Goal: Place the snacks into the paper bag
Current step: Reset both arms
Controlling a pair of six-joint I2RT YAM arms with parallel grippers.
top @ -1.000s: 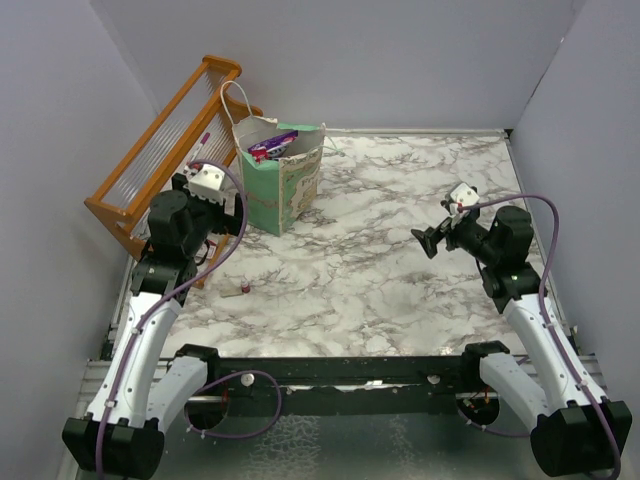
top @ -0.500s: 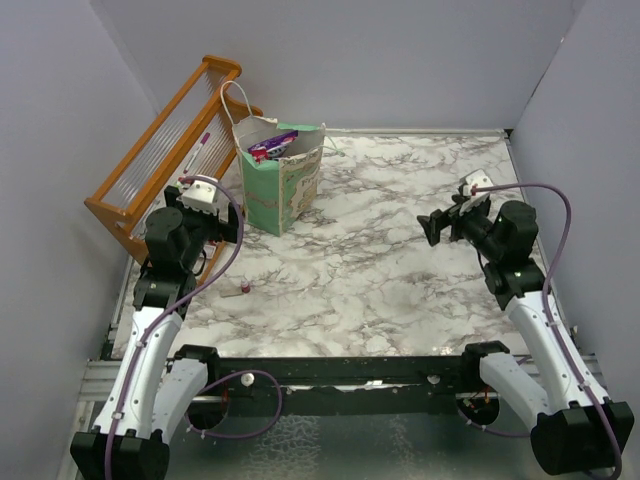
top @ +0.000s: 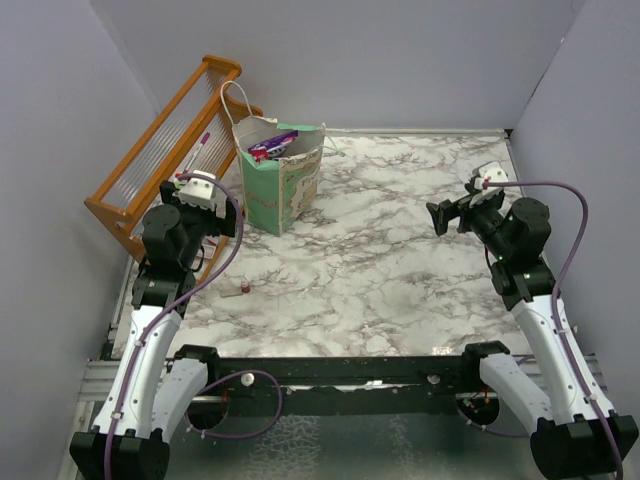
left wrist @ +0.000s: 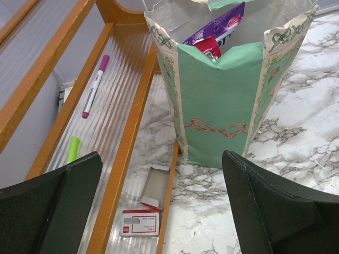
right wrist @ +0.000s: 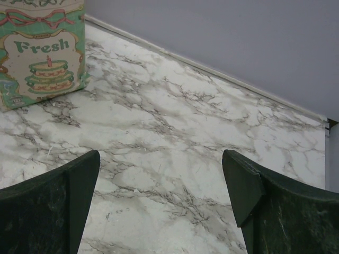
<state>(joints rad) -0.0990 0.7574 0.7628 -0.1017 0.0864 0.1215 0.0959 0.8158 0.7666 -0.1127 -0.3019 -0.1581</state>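
Note:
The mint-green and cream paper bag [top: 283, 185] stands upright at the back left of the marble table; the left wrist view shows its green side [left wrist: 217, 100] and the right wrist view its printed cake panel [right wrist: 45, 50]. Snacks [top: 272, 145] lie inside it: a purple packet [left wrist: 220, 26] and a red one [left wrist: 209, 46] show at the mouth. My left gripper [top: 215, 212] hangs open and empty, close in front and left of the bag. My right gripper [top: 447, 217] is open and empty over the right side of the table, far from the bag.
An orange wooden slatted rack [top: 165, 150] leans by the left wall beside the bag, holding a purple pen [left wrist: 95, 87], a green marker [left wrist: 73, 149] and a small red-and-white card box [left wrist: 140, 222]. A tiny red-capped tube [top: 243, 288] lies on the table [top: 380, 270] near the left arm.
Both arms have moved a little. The left gripper moved slightly left, away from the bag. The right gripper rose and shifted right, toward the back right of the table. Both stayed open.

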